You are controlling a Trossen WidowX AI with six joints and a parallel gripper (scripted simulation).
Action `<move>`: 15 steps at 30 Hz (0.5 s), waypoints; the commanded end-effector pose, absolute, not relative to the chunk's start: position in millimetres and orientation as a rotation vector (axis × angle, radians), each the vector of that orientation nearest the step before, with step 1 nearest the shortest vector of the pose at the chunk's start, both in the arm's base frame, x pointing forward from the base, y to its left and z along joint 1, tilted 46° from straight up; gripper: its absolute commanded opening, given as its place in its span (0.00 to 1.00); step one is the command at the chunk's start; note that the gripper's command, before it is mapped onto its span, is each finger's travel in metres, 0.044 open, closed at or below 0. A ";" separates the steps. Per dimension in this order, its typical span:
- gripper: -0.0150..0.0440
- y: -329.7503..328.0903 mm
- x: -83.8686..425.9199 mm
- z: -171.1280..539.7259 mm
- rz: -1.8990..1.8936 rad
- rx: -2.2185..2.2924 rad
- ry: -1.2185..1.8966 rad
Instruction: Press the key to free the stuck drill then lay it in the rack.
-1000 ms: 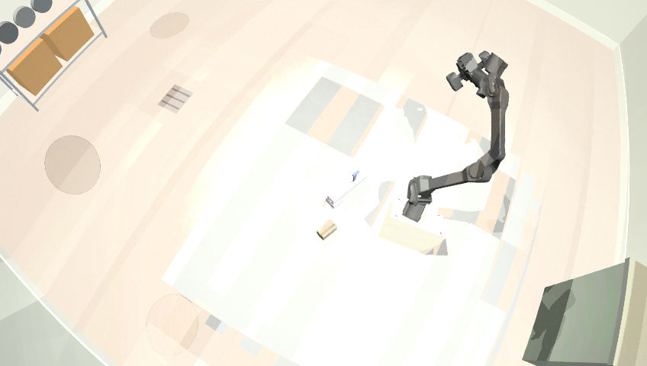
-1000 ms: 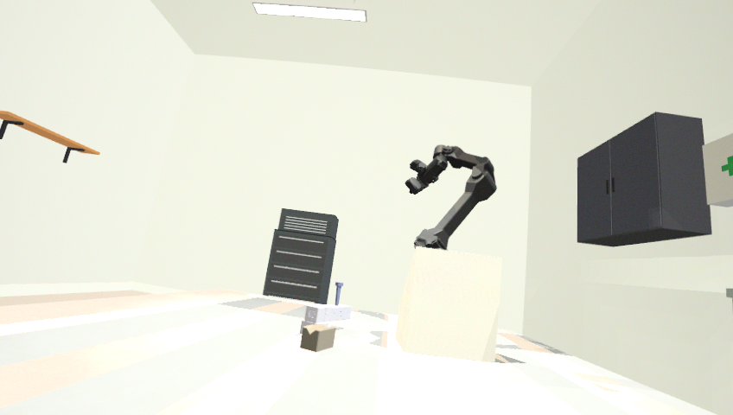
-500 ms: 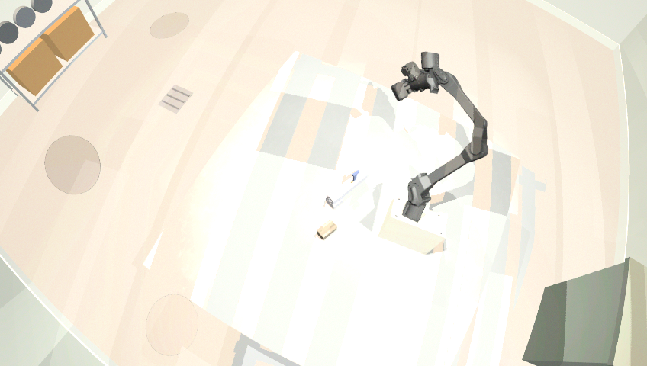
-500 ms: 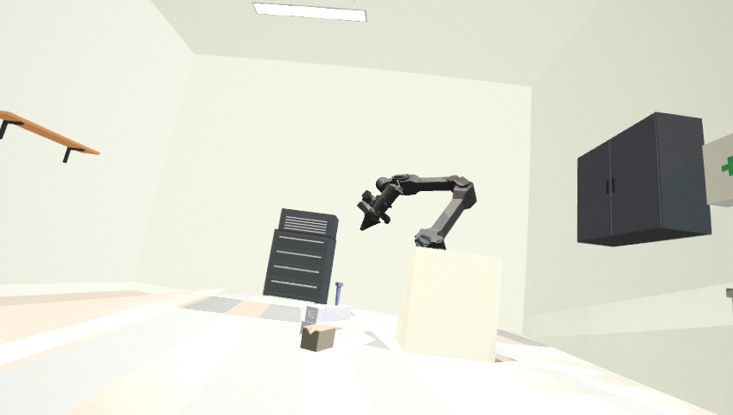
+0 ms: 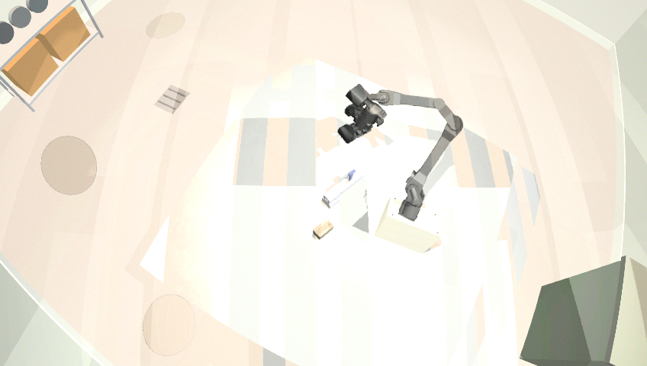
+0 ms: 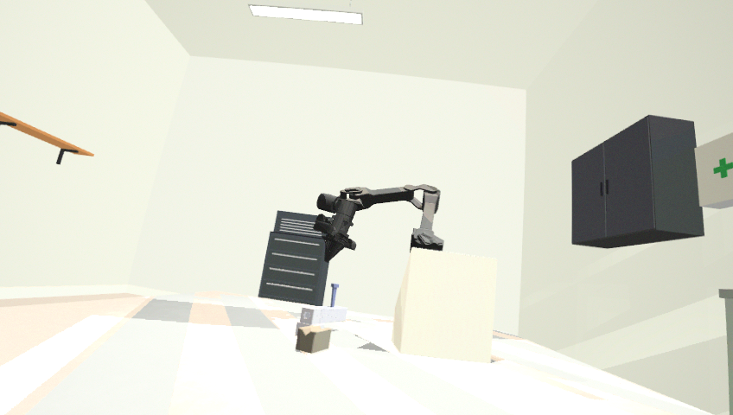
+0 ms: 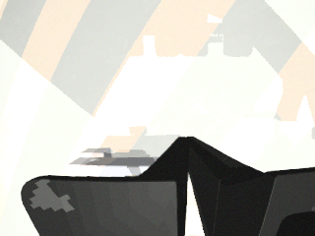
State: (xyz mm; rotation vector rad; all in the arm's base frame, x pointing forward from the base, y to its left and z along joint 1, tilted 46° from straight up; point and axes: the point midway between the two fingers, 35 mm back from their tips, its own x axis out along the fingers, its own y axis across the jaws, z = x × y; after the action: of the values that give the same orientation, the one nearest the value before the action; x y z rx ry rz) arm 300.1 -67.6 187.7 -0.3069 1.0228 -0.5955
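A pale lavender block (image 5: 336, 194) (image 6: 322, 316) lies left of the arm's pedestal. A blue upright piece with a wider head (image 5: 351, 174) (image 6: 334, 296), apparently the key, stands at the block's far end. The drill cannot be told apart from the block. A small tan notched block (image 5: 323, 229) (image 6: 312, 340), possibly the rack, stands apart near the block's other end. My gripper (image 6: 328, 258) (image 7: 185, 144) is shut and empty, pointing down. In the exterior view its tips show above the blue head, with a gap between. The wrist view does not clearly show key or drill.
The cream pedestal (image 5: 403, 233) (image 6: 447, 308) carries the arm's base. A dark drawer cabinet (image 6: 293, 267) stands in the background behind the gripper. A shelf with orange boxes (image 5: 31, 65) is at the far upper left. A green-grey cabinet (image 5: 571, 317) is at the lower right.
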 end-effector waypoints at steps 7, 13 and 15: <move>0.25 -30.1 259.5 70.7 -0.742 -0.396 1.199; 0.25 -30.9 261.0 70.6 -0.727 -0.398 1.208; 0.25 -32.9 261.2 68.6 -0.734 -0.397 1.204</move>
State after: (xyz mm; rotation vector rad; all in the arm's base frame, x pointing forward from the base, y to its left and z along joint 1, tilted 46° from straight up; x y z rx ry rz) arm 262.1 -30.4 71.7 -0.3900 1.2020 -0.7281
